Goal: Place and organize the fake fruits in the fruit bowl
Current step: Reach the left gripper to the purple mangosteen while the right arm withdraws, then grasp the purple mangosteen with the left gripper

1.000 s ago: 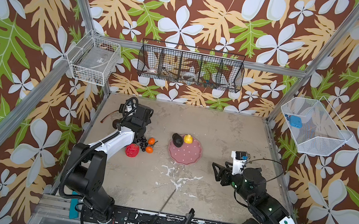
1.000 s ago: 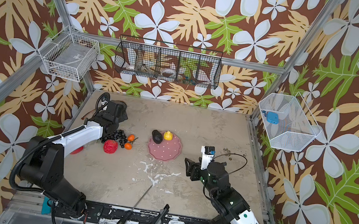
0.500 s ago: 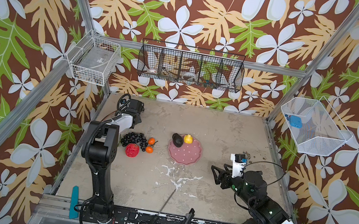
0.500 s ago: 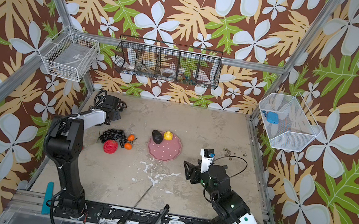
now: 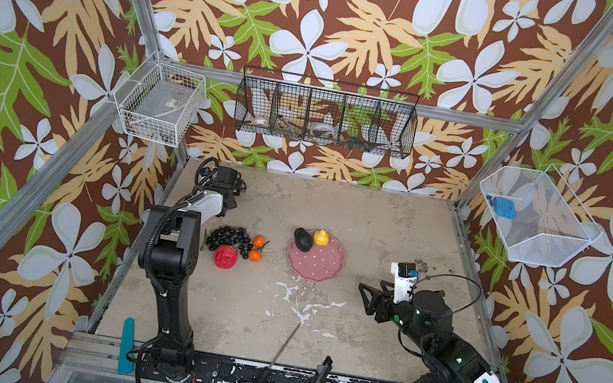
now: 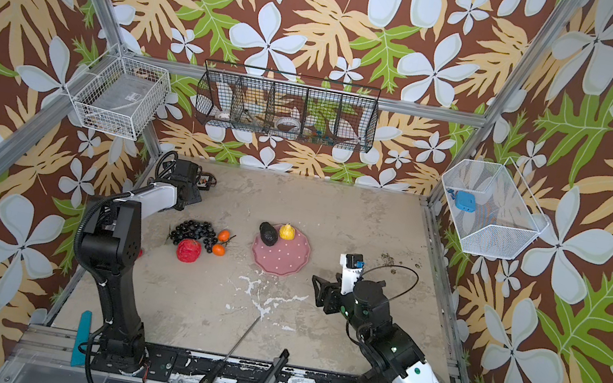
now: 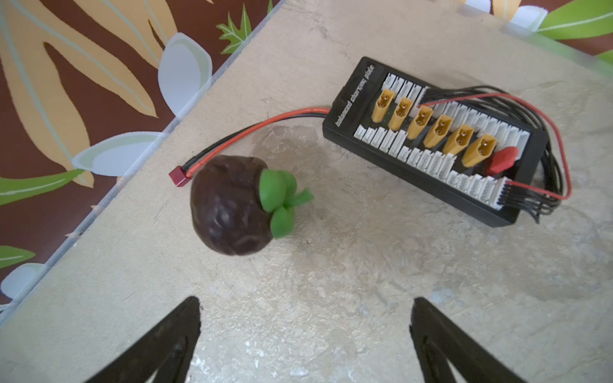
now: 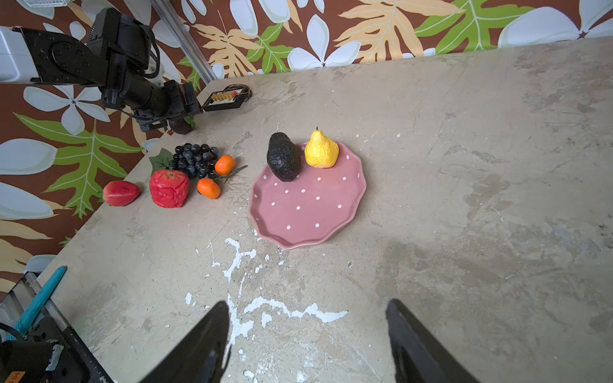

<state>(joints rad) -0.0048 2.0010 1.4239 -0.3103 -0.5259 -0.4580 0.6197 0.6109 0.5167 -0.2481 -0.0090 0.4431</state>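
Avocado (image 8: 283, 157), pebbly and dark, rests on scalloped dish (image 8: 305, 205).

Avocado (image 8: 283, 157) and yellow fruit (image 8: 321, 150) sit on the pink dish (image 8: 308, 212).

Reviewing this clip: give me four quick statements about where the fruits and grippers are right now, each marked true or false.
1. The dark plastic avocado and the yellow plastic fruit rest on the pink polka-dot dish. True.
2. The crinkled red plastic apple lies in the dish. False: it sits on the table beside the dark grape bunch.
3. The left gripper is shut on the round brown fruit with green leaves. False: its jaws are open, and the fruit lies on the table apart from them.
4. The right gripper is open and empty. True.
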